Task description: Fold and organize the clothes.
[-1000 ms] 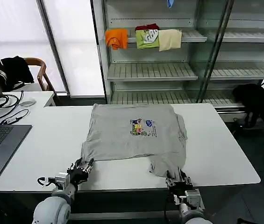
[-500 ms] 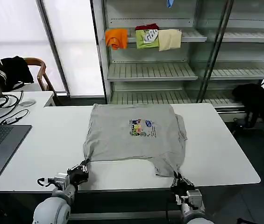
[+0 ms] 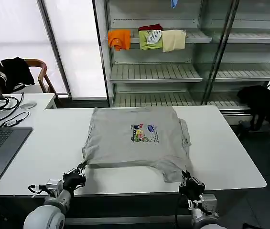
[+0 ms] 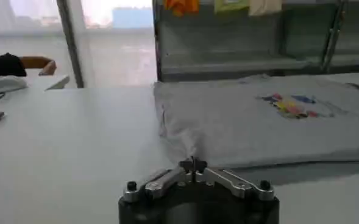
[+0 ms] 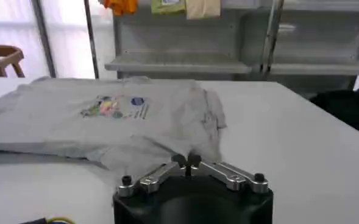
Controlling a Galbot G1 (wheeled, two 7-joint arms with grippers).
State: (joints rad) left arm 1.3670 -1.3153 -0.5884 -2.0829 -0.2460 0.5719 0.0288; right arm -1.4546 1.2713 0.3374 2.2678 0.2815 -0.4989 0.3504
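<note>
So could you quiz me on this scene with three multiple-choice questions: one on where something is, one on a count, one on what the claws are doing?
1. Where does the grey shirt lie?
A. on a shelf
B. on the white table
C. on the chair

2. How many folded clothes hang side by side over the shelf edge?
A. one
B. three
C. six

3. What are the claws doing?
A. both wide open
B. both pinching the shirt's near edge
C. holding the laptop

Answers: 1 B, it is spread flat on the tabletop. 2 B, orange, green and cream pieces. 3 B, the left claw and the right claw are closed on its near corners.
</note>
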